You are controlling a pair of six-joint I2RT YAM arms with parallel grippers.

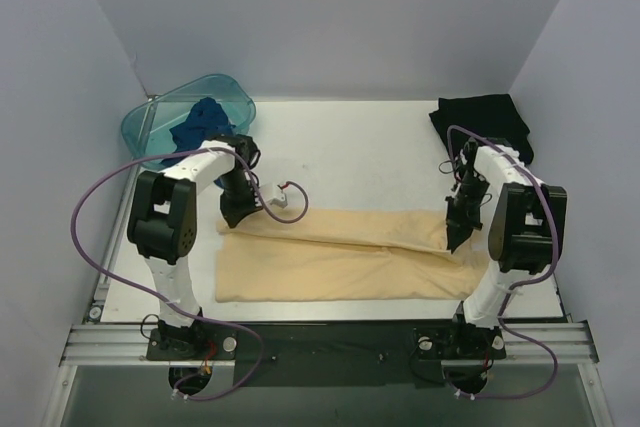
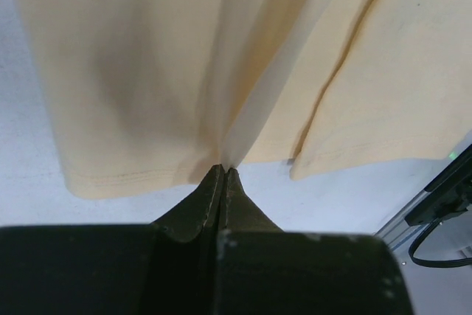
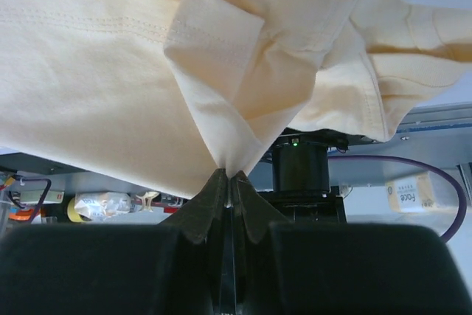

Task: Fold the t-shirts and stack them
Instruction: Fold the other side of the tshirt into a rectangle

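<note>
The pale yellow-tan t-shirt point(image 1: 340, 257) lies stretched across the near half of the table, its far edge lifted and partly folded toward the front. My left gripper point(image 1: 232, 219) is shut on its left far edge, seen pinched in the left wrist view point(image 2: 223, 168). My right gripper point(image 1: 456, 243) is shut on its right end, and the cloth point(image 3: 147, 71) hangs from the tips point(image 3: 230, 175). A black t-shirt point(image 1: 482, 119) lies at the far right corner. A dark blue t-shirt point(image 1: 200, 127) sits in the teal basin point(image 1: 232, 89).
The teal translucent basin stands at the far left corner. Grey walls close in the table on three sides. The metal rail point(image 1: 330, 337) runs along the near edge by the arm bases.
</note>
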